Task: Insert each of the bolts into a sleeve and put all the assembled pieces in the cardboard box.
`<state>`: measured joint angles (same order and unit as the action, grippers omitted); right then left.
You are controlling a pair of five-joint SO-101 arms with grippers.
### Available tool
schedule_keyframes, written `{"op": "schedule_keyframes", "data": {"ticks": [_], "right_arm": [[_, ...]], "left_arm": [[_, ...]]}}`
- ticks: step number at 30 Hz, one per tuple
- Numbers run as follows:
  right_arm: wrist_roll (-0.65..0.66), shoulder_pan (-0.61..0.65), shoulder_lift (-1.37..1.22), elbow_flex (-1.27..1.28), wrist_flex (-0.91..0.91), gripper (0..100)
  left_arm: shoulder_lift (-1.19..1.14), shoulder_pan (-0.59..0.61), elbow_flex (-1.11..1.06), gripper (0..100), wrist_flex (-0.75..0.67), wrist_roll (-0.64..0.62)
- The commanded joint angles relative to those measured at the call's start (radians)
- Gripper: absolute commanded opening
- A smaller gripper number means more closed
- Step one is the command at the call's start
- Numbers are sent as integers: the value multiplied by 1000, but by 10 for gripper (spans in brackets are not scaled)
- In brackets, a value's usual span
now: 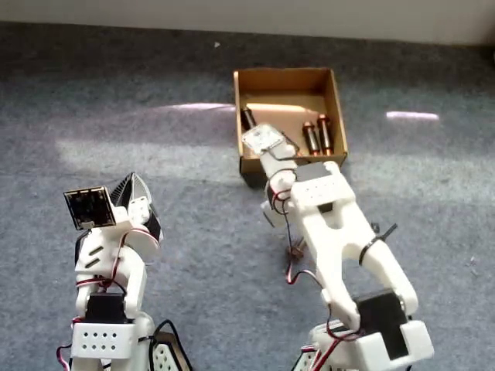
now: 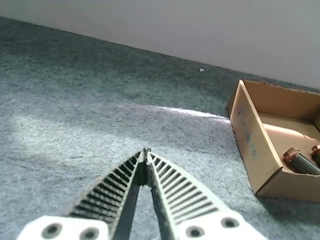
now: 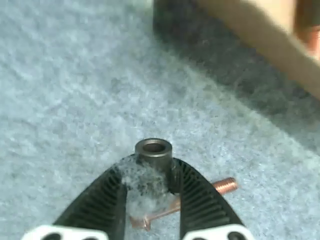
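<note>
Right claw [image 3: 152, 172]: pinching sleeve [image 3: 153, 151] upright, near bolt [image 3: 223, 186].
Left claw [image 2: 145, 157]: pressed together, empty.
Risk: grip looks shallow; sleeve could tip or slip out.

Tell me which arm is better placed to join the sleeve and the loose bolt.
Right. The right tool grips the sleeve, and the bolt lies on the carpet close beside it. The left tool is shut and empty, farther off.

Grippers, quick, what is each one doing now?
Left gripper: closed, holding nothing.
Right gripper: closed on the sleeve.
</note>
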<state>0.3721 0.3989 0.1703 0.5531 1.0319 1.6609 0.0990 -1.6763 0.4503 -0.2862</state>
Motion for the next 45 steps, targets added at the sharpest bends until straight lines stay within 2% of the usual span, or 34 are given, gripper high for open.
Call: {"op": "schedule_keyframes", "data": {"ticks": [1, 3, 8, 10, 15, 20, 23, 28, 31, 33, 37, 45], "right_arm": [[-133, -42, 177, -48, 12, 5], [-213, -68, 234, -48, 12, 5], [-336, -142, 323, -21, 13, 5], [-356, -159, 360, 21, 12, 5], [-356, -189, 510, 145, 7, 5], [-359, -245, 665, 259, -12, 5], [-364, -308, 748, 380, -93, 5], [-365, -371, 871, 618, -295, 5], [-382, -375, 938, 707, -343, 5], [-428, -375, 983, 740, -349, 5], [-440, -381, 1053, 765, -349, 5], [-442, -381, 1144, 768, -349, 5]], "left_arm": [[13, 10, -28, 11, -29, 11], [13, 10, -28, 11, -29, 31], [13, 10, -28, 11, -25, 279], [13, 5, -28, 11, -25, 341], [13, -42, -25, 11, 6, 356], [13, -39, -24, 11, 12, 356], [13, -42, -24, 11, 12, 359], [13, -50, -8, 11, 38, 448], [13, -104, 41, 11, 103, 448], [13, -165, 91, 11, 158, 448], [4, -300, 194, 11, 250, 448], [1, -495, 303, 42, 276, 448]]}}
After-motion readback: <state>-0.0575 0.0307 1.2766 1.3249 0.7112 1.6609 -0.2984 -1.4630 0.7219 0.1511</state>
